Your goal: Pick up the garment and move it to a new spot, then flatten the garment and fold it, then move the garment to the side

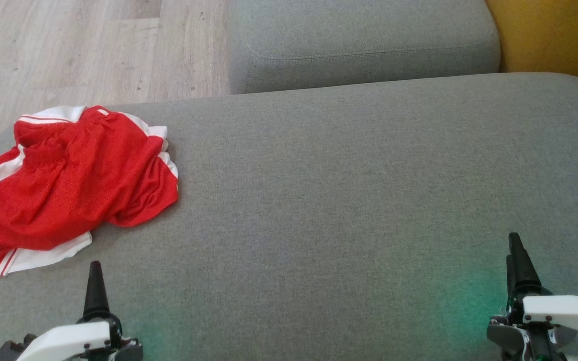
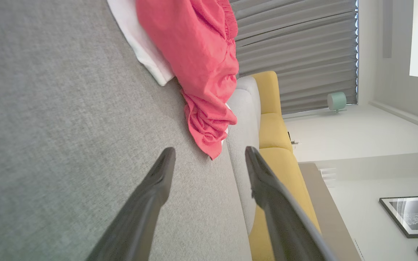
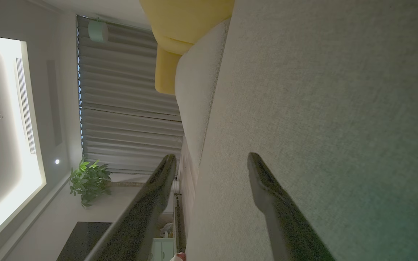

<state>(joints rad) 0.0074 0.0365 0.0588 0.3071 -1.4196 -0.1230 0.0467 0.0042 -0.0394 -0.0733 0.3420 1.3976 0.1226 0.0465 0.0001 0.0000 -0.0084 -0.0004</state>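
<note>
- You'll find the garment, a pair of red shorts with white trim, bunched in a loose heap at the left of the head view, on the big grey seat cushion, close to the cushion's left edge.
- Your left tool sits at the lower left of the head view, just below the shorts and clear of the fabric.
- In the left wrist view its two dark fingers stand spread wide with nothing between them; the shorts lie just beyond the fingertips, towards the top of the frame.
- Your right tool is at the lower right of the head view, well apart from the shorts, over bare cushion.
- The right wrist view shows its fingers spread just as wide and empty.
- A faint green glow falls on the cushion near each tool.
- A second grey cushion lies across the top of the head view, with pale wood floor at the upper left and yellow upholstery in the upper right corner.
</note>
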